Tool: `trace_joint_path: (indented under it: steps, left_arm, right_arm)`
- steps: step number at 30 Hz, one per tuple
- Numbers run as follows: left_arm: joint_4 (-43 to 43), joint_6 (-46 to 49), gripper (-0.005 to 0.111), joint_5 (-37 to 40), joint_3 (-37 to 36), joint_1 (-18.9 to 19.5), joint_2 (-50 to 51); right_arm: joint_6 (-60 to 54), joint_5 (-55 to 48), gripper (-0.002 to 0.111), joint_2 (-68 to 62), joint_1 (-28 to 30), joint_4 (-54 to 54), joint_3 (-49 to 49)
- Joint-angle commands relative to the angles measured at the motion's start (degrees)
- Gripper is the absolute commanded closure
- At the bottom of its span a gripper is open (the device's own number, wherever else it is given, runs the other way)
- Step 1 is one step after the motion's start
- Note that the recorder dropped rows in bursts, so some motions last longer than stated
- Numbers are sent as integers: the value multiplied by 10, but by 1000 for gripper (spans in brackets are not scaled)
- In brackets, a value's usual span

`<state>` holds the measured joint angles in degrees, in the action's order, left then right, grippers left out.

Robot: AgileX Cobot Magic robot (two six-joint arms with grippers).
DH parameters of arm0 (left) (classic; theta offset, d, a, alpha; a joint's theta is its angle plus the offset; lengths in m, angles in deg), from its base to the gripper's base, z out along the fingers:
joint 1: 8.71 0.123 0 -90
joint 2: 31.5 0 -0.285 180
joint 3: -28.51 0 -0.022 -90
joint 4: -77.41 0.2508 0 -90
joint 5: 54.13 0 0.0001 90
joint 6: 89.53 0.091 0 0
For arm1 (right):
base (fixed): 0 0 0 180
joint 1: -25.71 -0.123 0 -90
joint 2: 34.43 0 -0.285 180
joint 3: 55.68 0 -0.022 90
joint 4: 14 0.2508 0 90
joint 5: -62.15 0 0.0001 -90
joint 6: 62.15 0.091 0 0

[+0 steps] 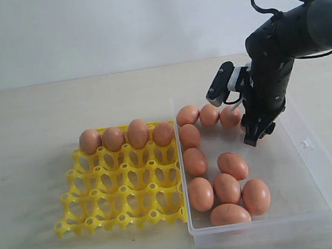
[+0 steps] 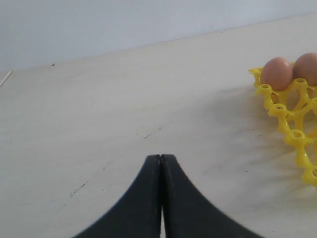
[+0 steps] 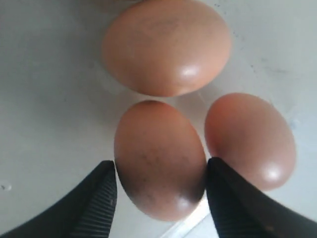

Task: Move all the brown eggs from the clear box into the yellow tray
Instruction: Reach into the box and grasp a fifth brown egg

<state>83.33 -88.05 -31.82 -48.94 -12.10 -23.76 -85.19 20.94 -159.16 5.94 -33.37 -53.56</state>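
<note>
**Right wrist view: fingers set either side of an egg, grasp not yet made**

You are at the pick-up step. The right arm's fingers (image 3: 94, 198) stand apart, one on each side of a smooth reddish-brown egg (image 3: 159, 158). That egg lies on the floor of the shallow clear plastic box (image 1: 296, 176). Whether the pads already touch the shell, you cannot tell. Two more brown eggs lie close to it, one just beyond (image 3: 166, 44) and one just beside (image 3: 250, 139).

From the exterior view, this arm reaches down into the far end of the box, at the right end of the far row of eggs. About ten eggs (image 1: 233, 165) remain in the box. The bright yellow plastic grid tray (image 1: 123, 194) sits touching the box on its left. It holds four eggs (image 1: 138, 132) in its far row, and the other cups are empty.

The left arm's fingers (image 2: 146, 198) are pressed together over the bare pale counter (image 1: 35, 126), near the tray's corner.

Next you likely need to close gently on the egg's sides, with only enough squeeze to hold it. Then lift straight up so the two neighbours are not knocked. Carry it left over the box wall to a free cup in the tray's second row.
</note>
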Motion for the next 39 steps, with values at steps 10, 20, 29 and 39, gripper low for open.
trace_joint_path:
  steps: [10, 20, 29, 39]
  left_arm:
    - [-1, -1, 107, -5, 2, 1, 0]
    - [-1, -1, 107, -5, 2, 1, 0]
    - [-1, -1, 107, -5, 2, 1, 0]
    - [-1, -1, 107, -5, 2, 1, 0]
  right_arm:
    - [-10, 5, 55, -35, -26, 17, -2]
    - [6, 15, 55, -32, -56, 74, -2]
    - [101, -2, 108, -31, -62, 134, -2]
    - [112, 88, 108, 96, -71, 224, 7]
